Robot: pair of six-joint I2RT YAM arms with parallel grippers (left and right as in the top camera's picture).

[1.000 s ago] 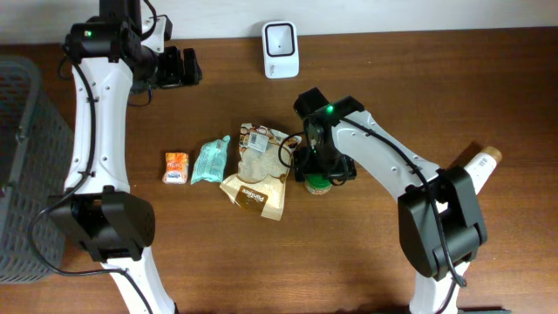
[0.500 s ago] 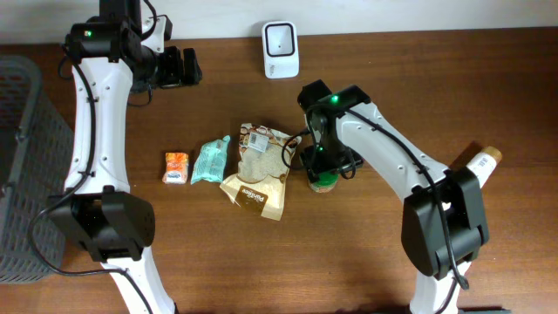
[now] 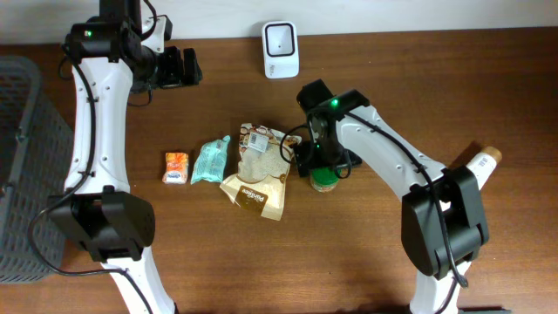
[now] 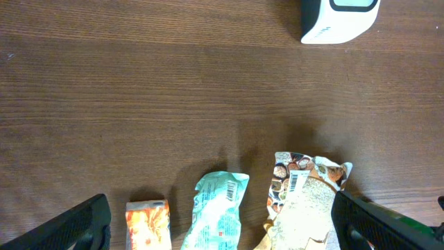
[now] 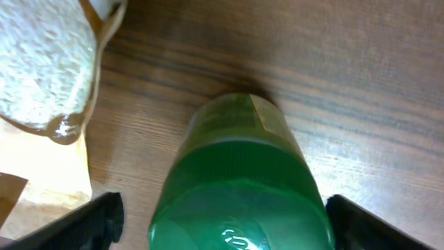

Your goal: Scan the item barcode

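A small green-lidded bottle [image 3: 325, 182] stands upright on the wooden table, just right of a beige snack bag [image 3: 257, 174]. My right gripper [image 3: 323, 167] hangs straight over it. In the right wrist view the green lid [image 5: 239, 191] fills the space between the two dark fingers [image 5: 83, 222], with a strip of table showing only on the left side; the right gripper [image 5: 222, 226] is open and not touching the lid. The white barcode scanner [image 3: 280, 38] sits at the back edge. My left gripper [image 3: 187, 67] is open, high at the back left, holding nothing.
An orange packet [image 3: 177, 167] and a teal packet [image 3: 210, 160] lie left of the snack bag. A grey basket [image 3: 26, 166] stands at the left edge. A white bottle with a cork top [image 3: 479, 166] lies at the right. The left wrist view shows the scanner [image 4: 340, 17].
My right gripper shifted slightly toward the back above the green bottle. The bottle stayed on the table. The left arm has not moved.
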